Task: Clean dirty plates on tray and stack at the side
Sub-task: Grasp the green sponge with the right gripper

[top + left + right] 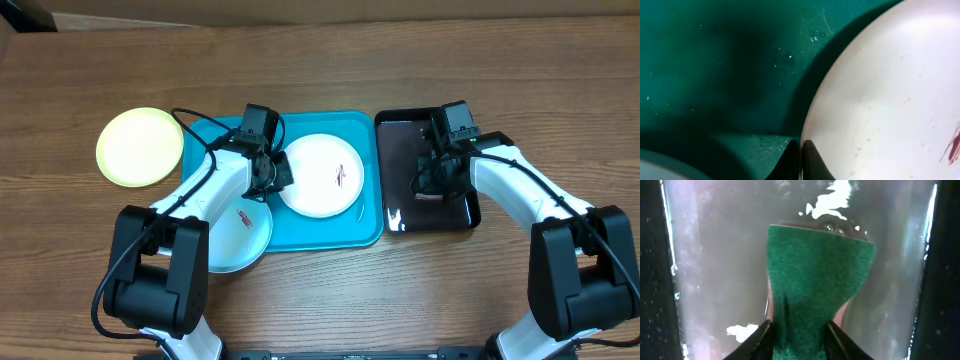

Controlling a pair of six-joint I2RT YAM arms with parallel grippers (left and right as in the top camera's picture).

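Now L fingers (812,162) pinch rim of round white plastic plate (890,100) on turquoise rectangular plastic tray (715,75); R fingers (761,339) clamp green scouring pad (817,280).

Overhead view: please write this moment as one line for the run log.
left tool: shut on rim of round white plastic plate | right tool: shut on green scouring pad | place: glossy black tray
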